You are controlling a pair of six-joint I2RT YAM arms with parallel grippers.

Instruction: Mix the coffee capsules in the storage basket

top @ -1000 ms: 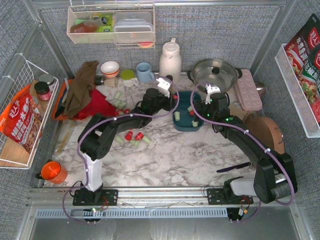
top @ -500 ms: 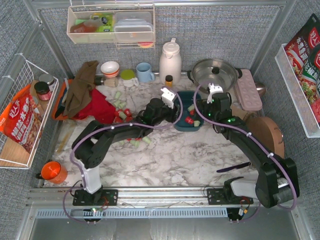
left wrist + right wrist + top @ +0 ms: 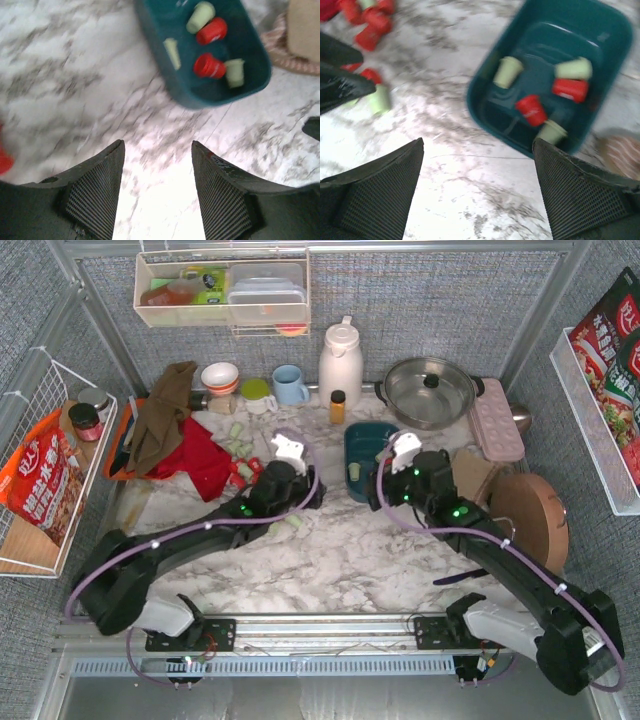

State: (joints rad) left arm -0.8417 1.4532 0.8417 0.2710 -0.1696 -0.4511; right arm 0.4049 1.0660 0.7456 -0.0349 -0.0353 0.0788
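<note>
The dark teal storage basket sits on the marble table at centre back. Red and pale green coffee capsules lie in it: two red ones and three green ones in each wrist view. More capsules lie loose on the table left of the basket. My left gripper hangs open and empty just in front of the basket's left side. My right gripper is wide open and empty by its near edge.
Behind the basket stand a small black-capped orange bottle, a white kettle, a steel pot and a blue mug. A red cloth lies left, a pink tray and a brown board right. An orange mug sits front left.
Both grippers have pulled back from over the basket towards the near side. The left jaws have opened wider, and the left arm has stretched out.
</note>
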